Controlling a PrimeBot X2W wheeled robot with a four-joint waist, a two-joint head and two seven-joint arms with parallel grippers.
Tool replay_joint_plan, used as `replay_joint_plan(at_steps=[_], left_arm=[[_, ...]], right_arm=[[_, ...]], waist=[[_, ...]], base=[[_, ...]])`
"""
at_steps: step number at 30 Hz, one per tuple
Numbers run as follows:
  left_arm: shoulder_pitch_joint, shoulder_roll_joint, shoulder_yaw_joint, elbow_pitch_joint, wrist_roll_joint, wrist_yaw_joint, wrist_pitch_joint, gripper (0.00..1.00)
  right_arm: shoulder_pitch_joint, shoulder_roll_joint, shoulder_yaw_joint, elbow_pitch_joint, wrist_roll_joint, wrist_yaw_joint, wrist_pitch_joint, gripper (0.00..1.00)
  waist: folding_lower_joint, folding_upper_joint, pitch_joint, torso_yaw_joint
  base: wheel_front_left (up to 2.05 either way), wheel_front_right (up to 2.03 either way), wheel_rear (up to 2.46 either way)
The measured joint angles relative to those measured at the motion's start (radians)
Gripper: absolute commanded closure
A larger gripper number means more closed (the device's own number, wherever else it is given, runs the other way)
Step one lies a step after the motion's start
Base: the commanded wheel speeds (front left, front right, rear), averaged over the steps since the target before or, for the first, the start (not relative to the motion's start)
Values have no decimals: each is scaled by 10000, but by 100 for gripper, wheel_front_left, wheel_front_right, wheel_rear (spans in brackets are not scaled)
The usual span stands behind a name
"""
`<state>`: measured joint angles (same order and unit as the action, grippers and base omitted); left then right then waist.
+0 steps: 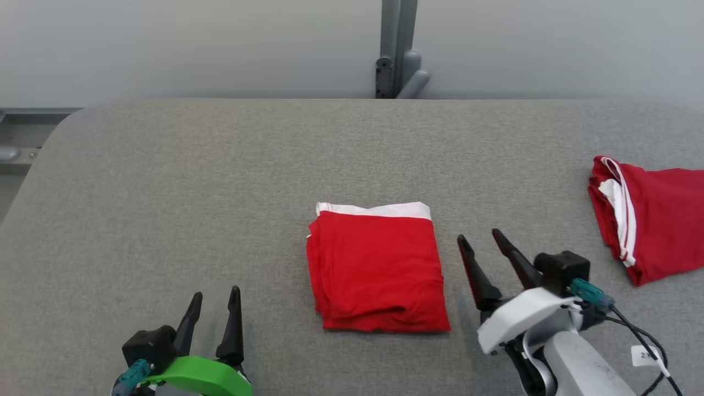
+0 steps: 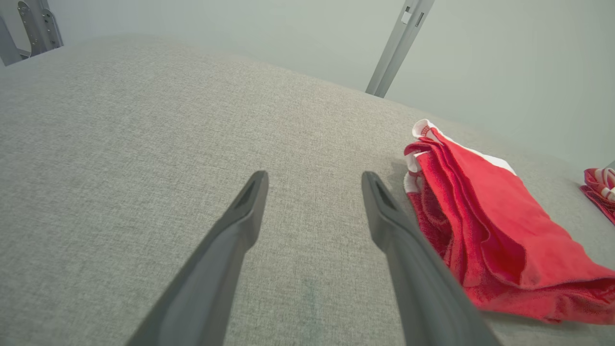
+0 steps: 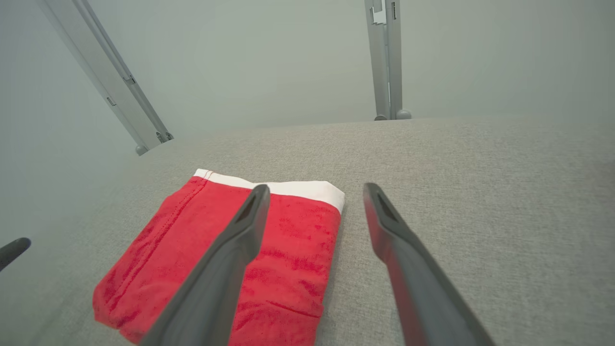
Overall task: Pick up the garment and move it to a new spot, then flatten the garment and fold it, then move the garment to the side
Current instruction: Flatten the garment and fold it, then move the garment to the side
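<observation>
The garment point(image 1: 377, 267) is red with a white band and lies folded into a neat square on the grey table point(image 1: 220, 165). To its right, a little apart from the cloth, my right gripper point(image 1: 479, 237) stands open with nothing between its fingers. My left gripper point(image 1: 215, 294) stands open at the lower left, well clear of the cloth. In the left wrist view the garment point(image 2: 485, 216) lies right of the left gripper point(image 2: 314, 180). The right wrist view has the garment point(image 3: 298, 240) under and left of the right gripper point(image 3: 314, 190).
A second red and white garment point(image 1: 649, 214) lies bunched at the table's right edge and shows as a sliver of second garment point(image 2: 600, 187) in the left wrist view. A grey metal post point(image 1: 397, 49) rises behind the far edge. Bare cloth surface stretches left and beyond the folded piece.
</observation>
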<state>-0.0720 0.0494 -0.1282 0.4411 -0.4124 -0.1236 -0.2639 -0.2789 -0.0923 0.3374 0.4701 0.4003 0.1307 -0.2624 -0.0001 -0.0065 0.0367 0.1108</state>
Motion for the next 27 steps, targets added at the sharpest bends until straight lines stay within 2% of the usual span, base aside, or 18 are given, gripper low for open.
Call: replay_joint_plan(at_steps=[4,9,12,27], left_arm=[[29,-4,253,-44,297,0,0,0],[156,-6,337,-182,834,4,0,0],[262,-10,435,-435,1185,167,0,0],[1050,-4,604,-715,1511,268,0,0]], right_arm=[[709,-69,-1427,-228,-593,0,-2,0],[1270,86,-2261,-523,-1089,0,-2,0],[1550,196,-2451,-708,-1296,0,-2,0],[2137,416,-2594,-1014,-1478,0,-2,0]], waist=[[0,0,-50,-565],[0,0,-128,-983],[0,0,-211,-1139],[0,0,-826,-1272]], base=[[0,0,0],[0,0,0],[0,0,0],[0,0,0]])
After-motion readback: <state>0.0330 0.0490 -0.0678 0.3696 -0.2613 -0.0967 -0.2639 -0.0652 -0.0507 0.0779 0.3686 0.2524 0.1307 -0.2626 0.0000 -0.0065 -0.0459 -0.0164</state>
